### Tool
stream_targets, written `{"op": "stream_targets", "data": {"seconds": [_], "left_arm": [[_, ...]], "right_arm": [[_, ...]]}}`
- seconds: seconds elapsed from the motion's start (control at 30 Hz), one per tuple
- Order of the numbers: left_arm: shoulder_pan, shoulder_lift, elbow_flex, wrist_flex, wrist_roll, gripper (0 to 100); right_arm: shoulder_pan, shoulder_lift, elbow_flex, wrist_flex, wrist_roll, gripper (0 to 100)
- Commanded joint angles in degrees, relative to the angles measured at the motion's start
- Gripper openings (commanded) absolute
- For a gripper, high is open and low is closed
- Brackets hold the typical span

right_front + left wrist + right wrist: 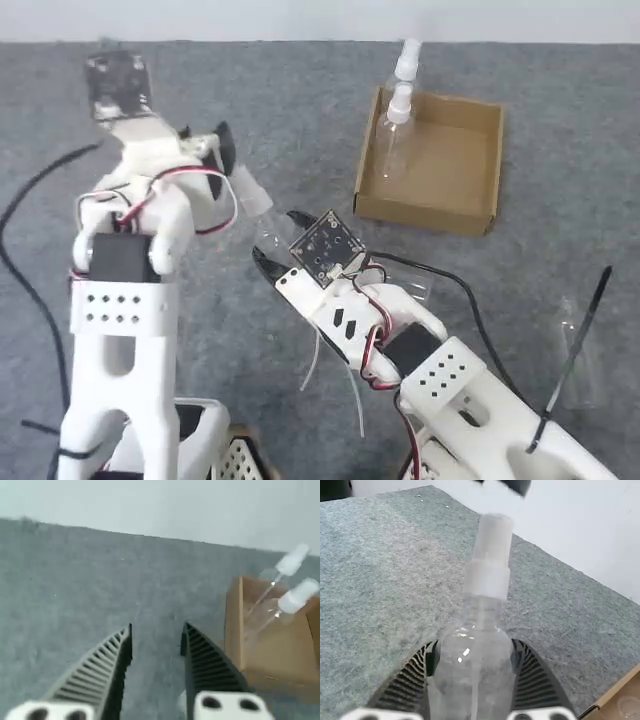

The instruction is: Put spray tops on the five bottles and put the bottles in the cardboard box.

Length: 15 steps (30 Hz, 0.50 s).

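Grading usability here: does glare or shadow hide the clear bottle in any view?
Right wrist view: small glints on the clear plastic spray bottle in the right hand, outline readable. High view: even light, faint shadow inside the brown cardboard box. Left wrist view: no glare.

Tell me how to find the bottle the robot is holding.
Find the cardboard box at the table's far side. Nearer, mid-table, the right claw grips a clear bottle with a spray top. The two other bottles stand inside the box; this one's outside.
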Motion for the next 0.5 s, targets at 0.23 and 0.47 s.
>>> {"op": "stream_targets", "data": {"seconds": [0.23, 0.47], "left_arm": [[8.35, -6.59, -0.57, 10.46, -1.32, 15], [7.21, -7.21, -4.7, 10.64, -3.34, 15]], "right_arm": [[0.66, -2.68, -1.49, -0.66, -0.62, 0.6], [0.92, -2.59, -1.49, -0.66, -0.53, 0.6]]}}
